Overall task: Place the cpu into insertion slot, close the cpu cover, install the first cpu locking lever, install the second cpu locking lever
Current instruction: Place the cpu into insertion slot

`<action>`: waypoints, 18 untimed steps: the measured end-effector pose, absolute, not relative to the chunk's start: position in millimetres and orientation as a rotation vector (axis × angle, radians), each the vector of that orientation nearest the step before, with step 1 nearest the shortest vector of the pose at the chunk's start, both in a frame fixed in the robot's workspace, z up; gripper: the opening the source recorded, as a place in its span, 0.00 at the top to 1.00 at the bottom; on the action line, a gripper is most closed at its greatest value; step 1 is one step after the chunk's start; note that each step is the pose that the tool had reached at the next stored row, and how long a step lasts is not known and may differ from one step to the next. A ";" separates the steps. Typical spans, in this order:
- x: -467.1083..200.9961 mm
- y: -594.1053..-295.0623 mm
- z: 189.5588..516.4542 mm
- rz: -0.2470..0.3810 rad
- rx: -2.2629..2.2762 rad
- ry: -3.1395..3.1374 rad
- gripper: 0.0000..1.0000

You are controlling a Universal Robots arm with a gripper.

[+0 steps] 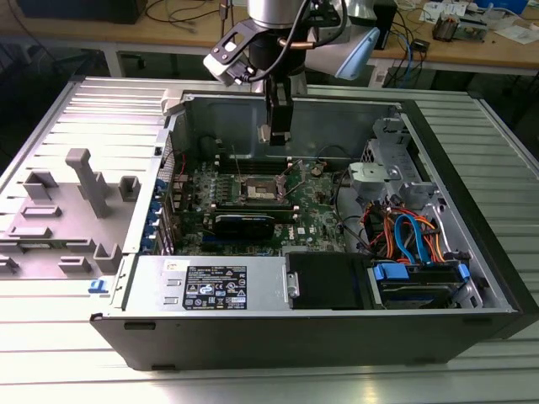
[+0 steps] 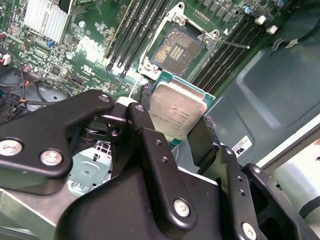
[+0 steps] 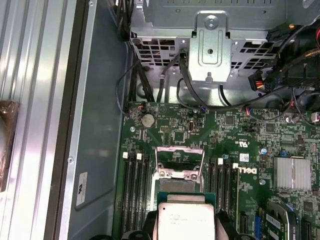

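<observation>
My gripper (image 1: 275,133) hangs inside the open computer case, above the green board and a little behind the insertion slot (image 1: 257,190). It is shut on the cpu (image 2: 177,109), a square chip with a silver top, pinched at two opposite edges by the black fingers (image 2: 145,131). The insertion slot (image 2: 177,47) lies bare below it, its dark brownish centre exposed. The cpu cover (image 3: 180,161) stands raised at the far side of the slot, and the board shows through its cut-out. In the first wrist view the cpu (image 3: 186,217) hovers just short of the slot (image 3: 180,186).
Black memory slots (image 2: 127,35) flank the socket on both sides. A finned heat sink (image 2: 45,19) and a long black card (image 1: 244,224) sit nearby. The silver power supply (image 1: 210,282) fills the case front, and a drive cage with coloured cables (image 1: 413,240) stands at the exterior view's right.
</observation>
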State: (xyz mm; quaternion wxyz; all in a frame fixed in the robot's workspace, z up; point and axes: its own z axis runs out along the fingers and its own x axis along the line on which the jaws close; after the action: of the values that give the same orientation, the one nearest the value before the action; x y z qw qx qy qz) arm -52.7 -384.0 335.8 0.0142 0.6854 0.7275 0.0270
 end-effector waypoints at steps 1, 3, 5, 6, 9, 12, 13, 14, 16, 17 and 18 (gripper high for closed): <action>-52.6 -384.0 335.5 0.084 2.134 2.265 0.45; -52.7 -384.0 335.0 0.084 2.134 2.265 0.45; -52.7 -384.0 334.4 0.084 2.134 2.265 0.45; -52.6 -384.0 334.2 0.084 2.134 2.265 0.45; -52.7 -384.1 333.2 0.084 2.134 2.265 0.45; -52.7 -384.2 332.0 0.083 2.134 2.265 0.45; -52.7 -384.2 331.7 0.083 2.135 2.265 0.45; -52.6 -384.3 331.4 0.083 2.134 2.265 0.45; -52.7 -384.3 330.7 0.083 2.135 2.266 0.45; -52.7 -384.4 330.4 0.083 2.135 2.266 0.45; -52.7 -384.4 330.2 0.083 2.135 2.266 0.45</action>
State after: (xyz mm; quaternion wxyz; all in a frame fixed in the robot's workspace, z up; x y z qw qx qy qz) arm -52.7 -384.4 330.2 0.0139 0.6855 0.7275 0.0267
